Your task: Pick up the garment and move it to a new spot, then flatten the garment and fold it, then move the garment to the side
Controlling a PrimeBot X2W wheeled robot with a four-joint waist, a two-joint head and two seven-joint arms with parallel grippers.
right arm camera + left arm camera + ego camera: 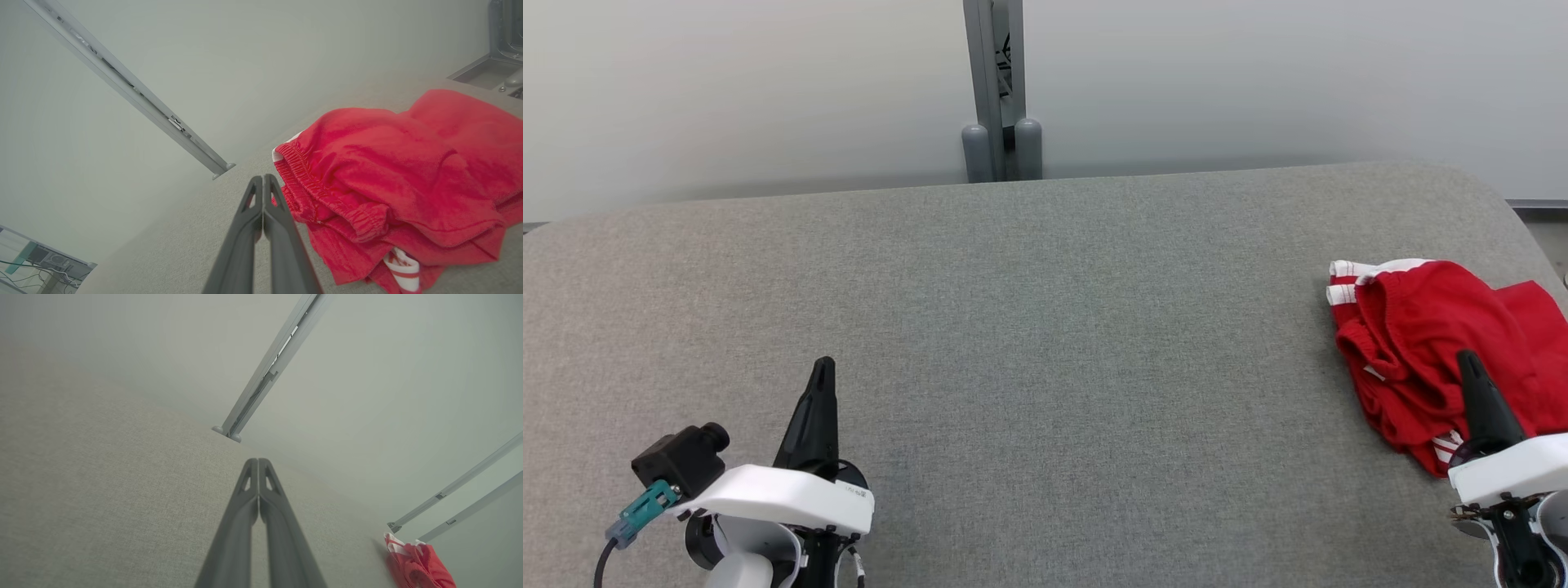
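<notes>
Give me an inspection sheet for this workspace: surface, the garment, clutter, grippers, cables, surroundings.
Surface: grey fabric tabletop, smooth.
Job's things: red garment with white stripes, loosely folded in a bundle at the right end.
Clutter: nothing seen.
Grippers: left gripper shut, over bare fabric; right gripper shut, tip over the garment, holding nothing.
Cables: black cable with teal plug at the left wrist.
Surroundings: pale wall, grey post behind the tabletop.
</notes>
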